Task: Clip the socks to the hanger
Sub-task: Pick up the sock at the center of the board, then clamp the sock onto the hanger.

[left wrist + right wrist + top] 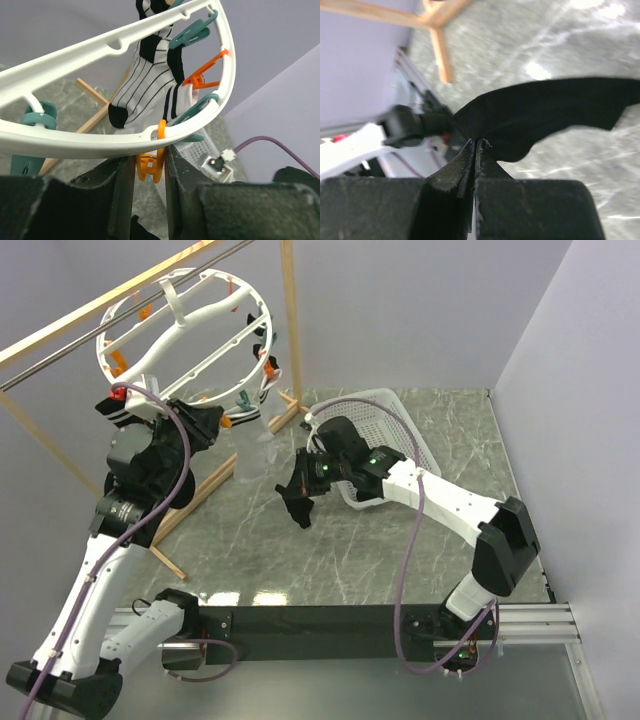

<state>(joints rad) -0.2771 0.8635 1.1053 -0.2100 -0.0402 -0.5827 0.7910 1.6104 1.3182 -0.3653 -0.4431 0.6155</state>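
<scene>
Striped sock (145, 85) already clipped on hanger (75, 142). Left jaws clenched on orange clip (150, 167) at ring rim. Right jaws grasping black sock (545, 115) above desk (260, 560), apart from hanger. Remaining: bring sock to clip, fasten.

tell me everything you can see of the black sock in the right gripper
The sock is plain black, soft-looking fabric, no stripes visible. The right gripper is shut on one edge, so it fans out sideways, limp, held above the grey marbled table. Only the gripper visibly touches it; it is not yet clipped.
</scene>
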